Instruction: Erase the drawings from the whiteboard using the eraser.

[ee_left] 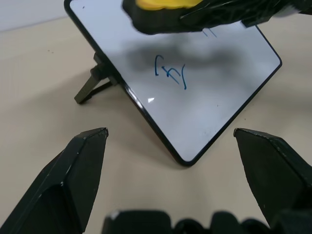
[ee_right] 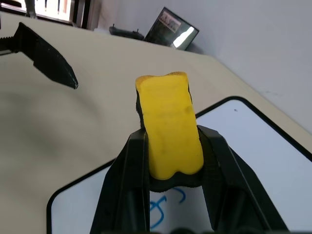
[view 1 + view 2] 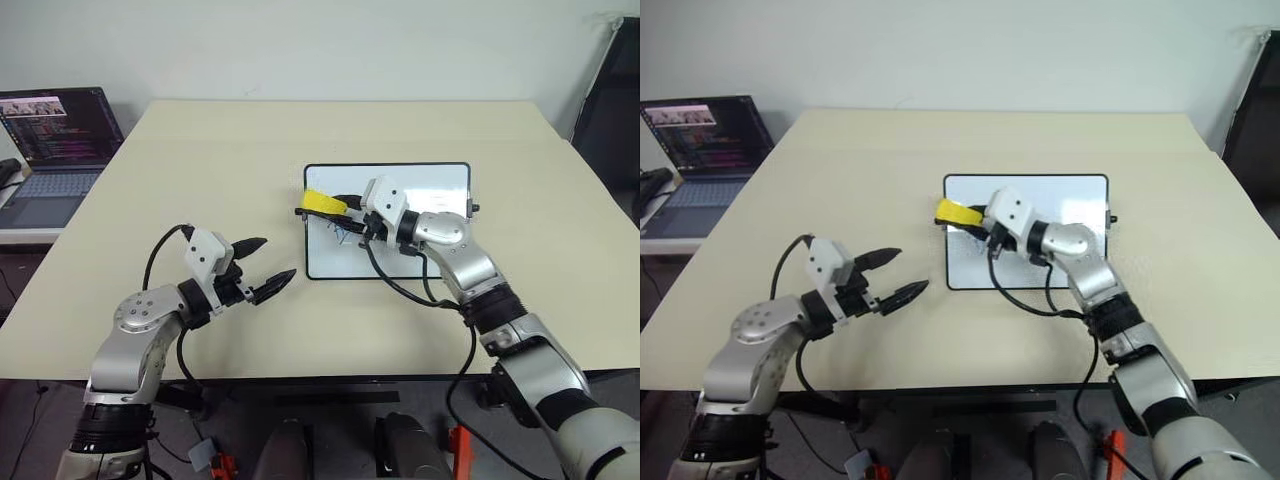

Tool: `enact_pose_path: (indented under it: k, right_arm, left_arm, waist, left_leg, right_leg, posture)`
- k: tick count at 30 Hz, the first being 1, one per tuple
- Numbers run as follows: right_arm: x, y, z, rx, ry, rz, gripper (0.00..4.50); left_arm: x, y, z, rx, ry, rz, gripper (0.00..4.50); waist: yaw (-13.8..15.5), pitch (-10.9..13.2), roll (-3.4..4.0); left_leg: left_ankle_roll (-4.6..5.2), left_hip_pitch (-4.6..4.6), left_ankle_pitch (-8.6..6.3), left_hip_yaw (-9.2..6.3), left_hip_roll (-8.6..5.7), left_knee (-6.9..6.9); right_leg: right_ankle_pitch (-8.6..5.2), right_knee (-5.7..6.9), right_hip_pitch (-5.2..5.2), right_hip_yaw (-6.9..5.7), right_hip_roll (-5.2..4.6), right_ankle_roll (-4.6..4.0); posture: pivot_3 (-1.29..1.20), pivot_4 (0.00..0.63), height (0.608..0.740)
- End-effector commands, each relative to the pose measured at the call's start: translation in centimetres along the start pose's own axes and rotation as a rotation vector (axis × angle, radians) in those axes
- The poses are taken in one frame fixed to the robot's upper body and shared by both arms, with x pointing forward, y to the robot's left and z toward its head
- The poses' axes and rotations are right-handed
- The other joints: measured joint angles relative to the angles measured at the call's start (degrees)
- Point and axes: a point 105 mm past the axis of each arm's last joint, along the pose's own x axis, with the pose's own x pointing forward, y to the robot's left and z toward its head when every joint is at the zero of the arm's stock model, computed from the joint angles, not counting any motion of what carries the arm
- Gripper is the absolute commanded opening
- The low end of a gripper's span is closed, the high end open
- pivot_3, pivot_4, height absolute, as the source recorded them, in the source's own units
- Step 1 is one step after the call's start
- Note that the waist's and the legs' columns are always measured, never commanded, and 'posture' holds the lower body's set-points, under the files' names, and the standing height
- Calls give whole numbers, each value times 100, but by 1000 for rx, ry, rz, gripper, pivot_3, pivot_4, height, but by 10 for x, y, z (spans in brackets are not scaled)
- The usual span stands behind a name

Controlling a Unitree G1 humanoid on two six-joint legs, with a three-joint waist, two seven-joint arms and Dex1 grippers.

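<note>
Eraser (image 2: 169, 131) clamped in right gripper (image 3: 322, 205) over whiteboard's (image 3: 440, 180) left edge, blue drawings (image 1: 170, 75) unwiped. Left gripper (image 3: 266, 267) spread empty near beige desk's (image 3: 250, 150) front-left; laptop (image 3: 55, 140) off desk's left edge, white wall behind.

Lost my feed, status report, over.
Right gripper shut on eraser over whiteboard left edge. Left gripper open, off board. Drawings remain. Nothing obstructing.

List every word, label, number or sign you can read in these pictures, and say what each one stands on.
None can be read.
Whiteboard: the drawings are blue marker scribbles, not letters or numbers I can make out.
Laptop screen: coloured lines of text, too small to read.
Eraser, held in the right gripper: plain yellow, no label.
</note>
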Motion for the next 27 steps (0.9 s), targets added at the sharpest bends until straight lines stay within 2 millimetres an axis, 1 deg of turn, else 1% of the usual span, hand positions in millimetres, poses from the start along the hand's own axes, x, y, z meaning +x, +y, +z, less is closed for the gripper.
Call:
enact_pose_path:
  k: [1, 7, 12, 18, 21, 25, 27]
  right_arm:
    - [-5, -19, -4, -37, -2, -76, 1018]
    - [-10, -19, -33, -36, 98, -102, 1017]
    - [-11, -14, -46, -38, 153, -91, 1014]
    - [-12, 13, -64, -26, 226, 46, 1013]
    - [-18, 28, -73, -41, 263, 121, 1012]
    - [-22, 38, -77, -39, 285, 176, 1012]
    - [-25, 40, -79, -41, 297, 189, 1012]
  left_arm:
    - [3, -1, 17, 49, -51, 5, 4500]
    - [0, -4, 16, 33, -25, -12, 4500]
    - [1, -4, 19, 36, -26, -13, 4500]
    - [2, -4, 22, 38, -26, -17, 4500]
    - [2, -3, 22, 39, -23, -15, 4500]
    - [1, -1, 22, 36, -14, -20, 4500]
    - [2, -2, 22, 32, -11, -32, 4500]
  waist:
    - [15, 0, 0]
    - [-8, 0, 0]
    - [-24, 0, 0]
    - [-31, -1, 0]
    - [-42, -2, -1]
    - [-52, -2, -2]
    - [-52, -2, -2]
  left_leg:
    - [0, 0, 0, -1, 0, 0]
    - [0, 0, 0, -1, 0, -1]
    - [0, 12, 0, -1, 0, -1]
    - [0, 23, 0, -1, 0, 1]
    - [0, 27, 0, -1, 0, 1]
    - [0, 33, 1, 0, 0, 2]
    - [0, 35, 1, -1, 1, 2]
  right_leg:
    - [0, 0, 1, -2, 0, 0]
    - [0, 1, 0, 0, 0, 0]
    - [-1, 8, 8, 0, 0, -1]
    - [-1, 14, 15, 1, 1, -2]
    - [-3, 15, 17, 2, 2, -3]
    - [-3, 21, 20, 4, 2, -3]
    - [-4, 23, 21, 3, 3, -3]
  posture:
    - [0, 150, 740]
    - [0, 150, 740]
    - [0, 150, 740]
    - [0, 150, 740]
    - [0, 150, 740]
    - [0, 150, 740]
    - [0, 150, 740]
